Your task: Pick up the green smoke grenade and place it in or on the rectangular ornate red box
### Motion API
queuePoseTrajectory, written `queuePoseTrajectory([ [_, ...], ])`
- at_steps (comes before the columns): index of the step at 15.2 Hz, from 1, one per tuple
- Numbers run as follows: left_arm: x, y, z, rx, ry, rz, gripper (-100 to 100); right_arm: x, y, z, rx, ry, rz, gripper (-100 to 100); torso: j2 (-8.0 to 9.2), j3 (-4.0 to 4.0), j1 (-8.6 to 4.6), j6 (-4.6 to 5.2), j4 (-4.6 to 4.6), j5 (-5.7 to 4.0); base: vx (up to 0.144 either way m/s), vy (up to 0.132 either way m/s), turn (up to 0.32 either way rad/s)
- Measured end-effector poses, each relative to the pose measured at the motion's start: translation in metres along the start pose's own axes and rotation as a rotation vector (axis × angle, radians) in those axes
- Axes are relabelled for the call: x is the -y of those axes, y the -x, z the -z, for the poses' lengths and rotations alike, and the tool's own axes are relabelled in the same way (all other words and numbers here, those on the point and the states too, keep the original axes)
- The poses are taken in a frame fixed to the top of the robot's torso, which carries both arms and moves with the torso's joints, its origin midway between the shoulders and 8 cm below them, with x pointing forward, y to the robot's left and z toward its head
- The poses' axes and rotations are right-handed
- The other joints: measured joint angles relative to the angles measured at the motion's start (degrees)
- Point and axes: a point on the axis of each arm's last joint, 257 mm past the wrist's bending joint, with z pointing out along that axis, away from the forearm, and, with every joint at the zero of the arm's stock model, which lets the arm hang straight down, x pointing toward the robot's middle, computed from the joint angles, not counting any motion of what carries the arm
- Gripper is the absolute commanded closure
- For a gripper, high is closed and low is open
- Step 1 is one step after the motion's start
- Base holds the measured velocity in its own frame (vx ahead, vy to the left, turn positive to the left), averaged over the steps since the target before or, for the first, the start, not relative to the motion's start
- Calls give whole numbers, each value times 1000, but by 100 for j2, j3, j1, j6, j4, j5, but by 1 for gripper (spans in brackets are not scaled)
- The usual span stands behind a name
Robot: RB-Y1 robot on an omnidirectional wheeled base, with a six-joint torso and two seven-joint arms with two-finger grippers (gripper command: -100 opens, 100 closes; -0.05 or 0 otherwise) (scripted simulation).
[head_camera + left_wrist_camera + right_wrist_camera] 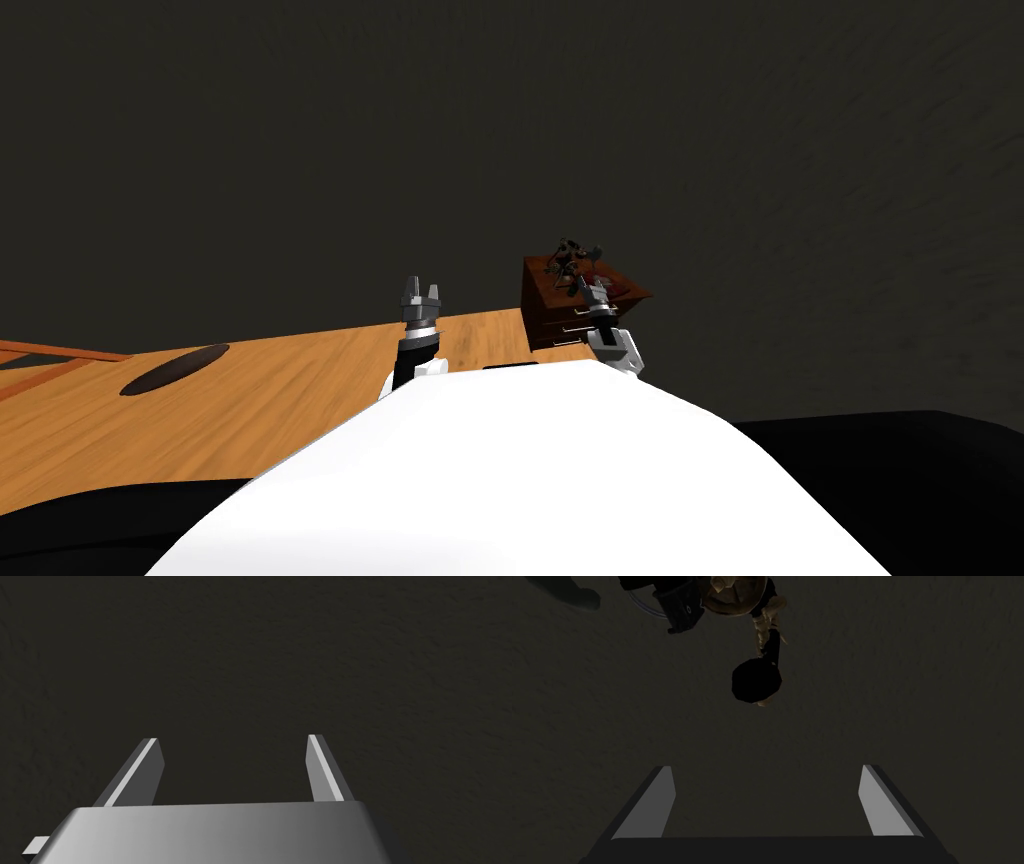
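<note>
A dark red-brown box [575, 305] with drawer fronts stands at the wooden floor's far edge. Small dark, tan objects [570, 258] sit on its top. My right gripper [597, 292] is raised in front of the box, near its top. In the right wrist view that gripper [767, 768] is open and empty over a dark flat surface. Beyond its fingertips lies a black and tan figure-like object [757, 676]. A dull green rounded shape [577, 593], cut by the picture's edge, lies farther off to one side. My left gripper [421, 292] is held up over the floor, open and empty [232, 739].
The wooden floor [300, 400] runs from the left to the box and has a dark oval shape [175, 368] near its left end. A dark grey textured surface lies behind everything. Black areas show at the bottom corners.
</note>
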Motion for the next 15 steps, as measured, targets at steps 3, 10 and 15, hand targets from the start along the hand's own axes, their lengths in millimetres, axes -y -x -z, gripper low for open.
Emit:
queuePoseTrajectory([
  [3,0,0,0,0,0,0,0,15,-10,1,-23,-30,79,-100,-3,-2,-5,-1,-1,0,34,62,-28],
  [10,0,0,0,0,0,0,0,56,-41,6,-88,-100,256,-100,-19,-11,-7,-1,-4,-2,59,54,-43],
  [15,0,0,0,0,0,0,0,86,-57,13,-134,-137,349,-100,-16,-10,-12,-1,-4,-1,59,59,-23],
])
